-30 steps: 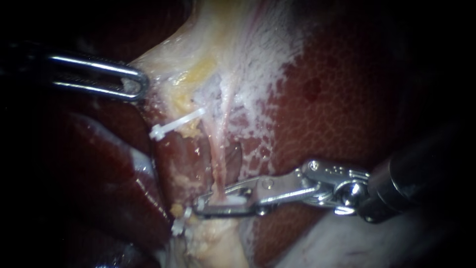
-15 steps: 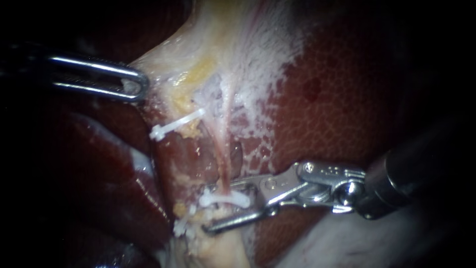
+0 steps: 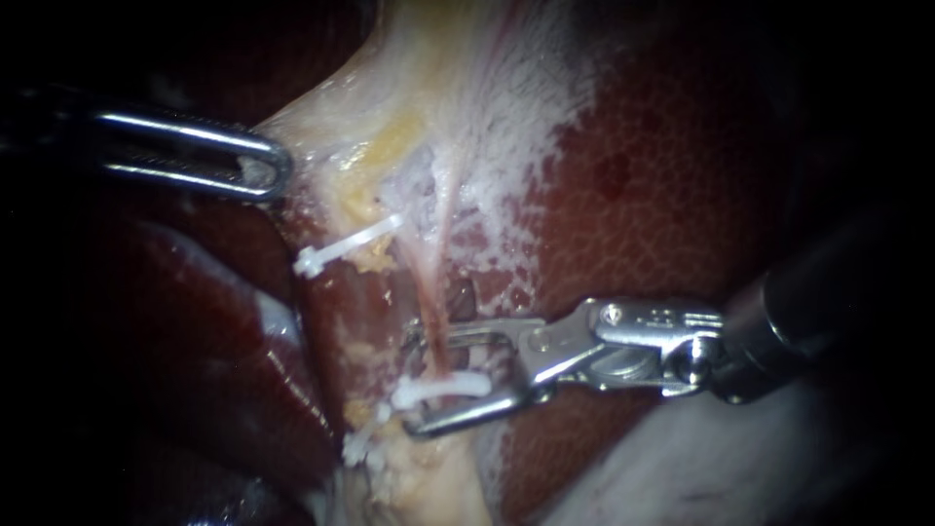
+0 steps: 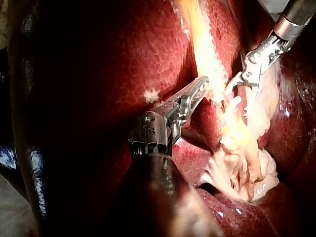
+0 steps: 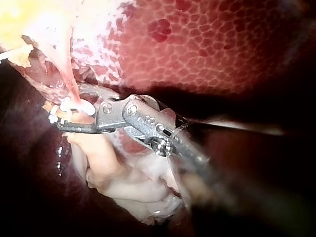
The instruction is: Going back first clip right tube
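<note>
A thin pink tube, the right tube, runs down over the liver. A white clip sits across its lower end. My right instrument stands with its jaws open, one above the clip and one below it; the right wrist view shows the same jaws beside the clip. A second white clip crosses the tissue to the left, and a third lies lower. My left instrument is shut on the edge of the pale tissue; its jaws hold the same edge in the left wrist view.
Dark red liver lobes lie left of the tubes. Pale fatty tissue hangs below the clips. My right instrument's shaft comes in over the liver from the right.
My right instrument's jaws were closed around the white clip on the tube; they have opened wide and left the clip in place on it. The left instrument has not moved.
</note>
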Controlling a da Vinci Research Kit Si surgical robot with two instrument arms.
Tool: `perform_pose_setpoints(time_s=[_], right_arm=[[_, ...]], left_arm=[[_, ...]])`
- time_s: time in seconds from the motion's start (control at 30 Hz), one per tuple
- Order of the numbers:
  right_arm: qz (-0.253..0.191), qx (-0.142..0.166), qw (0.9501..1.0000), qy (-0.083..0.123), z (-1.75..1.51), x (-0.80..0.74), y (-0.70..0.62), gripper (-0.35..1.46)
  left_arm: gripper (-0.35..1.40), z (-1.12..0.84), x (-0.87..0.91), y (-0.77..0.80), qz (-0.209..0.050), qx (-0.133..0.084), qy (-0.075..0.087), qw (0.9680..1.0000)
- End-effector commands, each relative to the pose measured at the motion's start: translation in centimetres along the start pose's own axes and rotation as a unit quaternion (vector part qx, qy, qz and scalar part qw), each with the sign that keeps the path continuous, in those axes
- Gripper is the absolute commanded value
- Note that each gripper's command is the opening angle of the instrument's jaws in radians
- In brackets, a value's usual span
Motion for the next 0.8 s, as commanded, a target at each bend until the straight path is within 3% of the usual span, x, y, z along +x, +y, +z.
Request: perform_pose_setpoints(time_s=[0.03,0.27,0.6,0.8], right_arm=[[0.000,-0.002,1.0000,0.001,-0.05,-0.02,-0.01,0.60],[-0.012,-0.018,0.9997,0.004,-0.48,-0.05,-0.05,0.60],[-0.043,-0.037,0.9984,0.006,-0.99,0.25,0.00,0.60],[-0.050,-0.035,0.9981,0.006,-1.09,0.29,-0.03,0.60]], left_arm=[[-0.35,0.00,0.01,0.01,0.000,0.000,0.000,1.0000],[-0.35,0.02,0.05,0.04,0.002,-0.001,0.000,1.0000],[-0.35,0.04,0.07,0.07,0.002,0.000,0.000,1.0000],[-0.35,0.06,0.09,0.13,0.003,0.000,0.000,1.0000]])
